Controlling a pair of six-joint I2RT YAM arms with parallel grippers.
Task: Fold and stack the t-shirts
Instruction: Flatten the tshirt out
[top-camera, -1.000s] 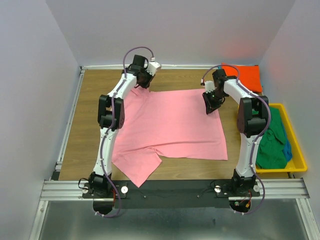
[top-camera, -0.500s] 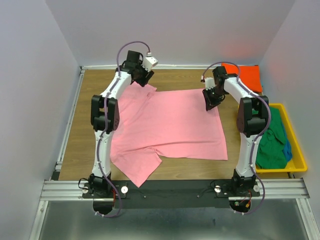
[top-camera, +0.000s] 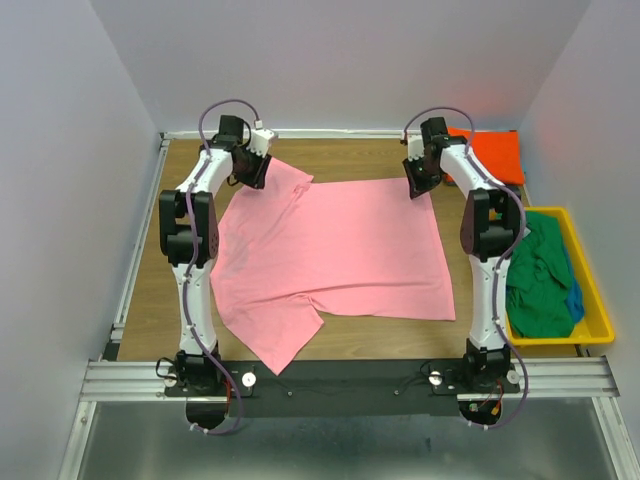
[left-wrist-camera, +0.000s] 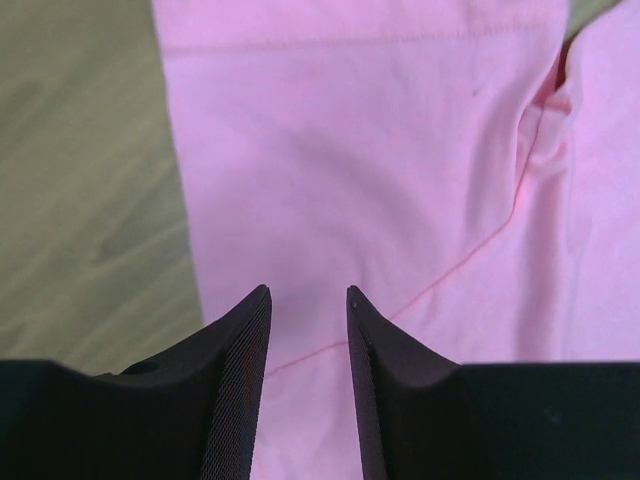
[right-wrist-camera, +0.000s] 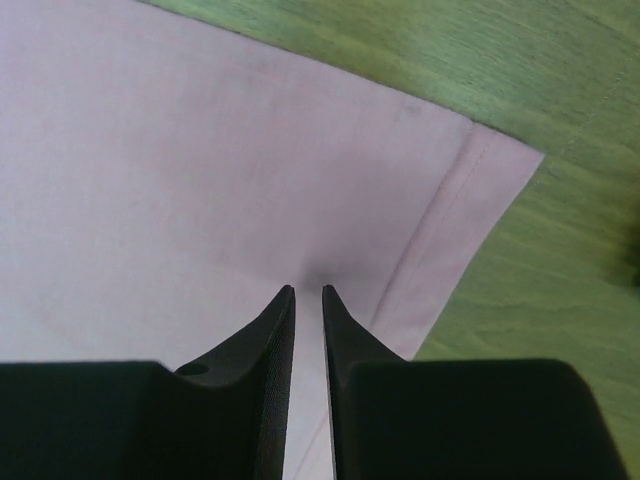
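Note:
The pink t-shirt (top-camera: 340, 250) lies spread flat on the wooden table (top-camera: 150, 270). My left gripper (top-camera: 252, 172) hovers over its far-left sleeve (left-wrist-camera: 360, 150), jaws open and empty, with cloth showing between them (left-wrist-camera: 308, 292). My right gripper (top-camera: 418, 182) is at the shirt's far-right corner (right-wrist-camera: 480, 170), tips down on the cloth, jaws a narrow gap apart (right-wrist-camera: 308, 290). Flat cloth and the hem seam show through that gap. The orange t-shirt (top-camera: 495, 152) lies folded at the far right. Green (top-camera: 540, 280) and blue (top-camera: 575, 300) shirts sit crumpled in the yellow bin.
The yellow plastic bin (top-camera: 592, 290) stands along the table's right edge. Grey walls close in the back and both sides. A metal rail (top-camera: 350, 378) runs along the near edge with both arm bases on it.
My left gripper has swung left and slightly nearer, and the far-left sleeve now lies spread out toward it. My right gripper has moved farther back to the shirt's far-right corner.

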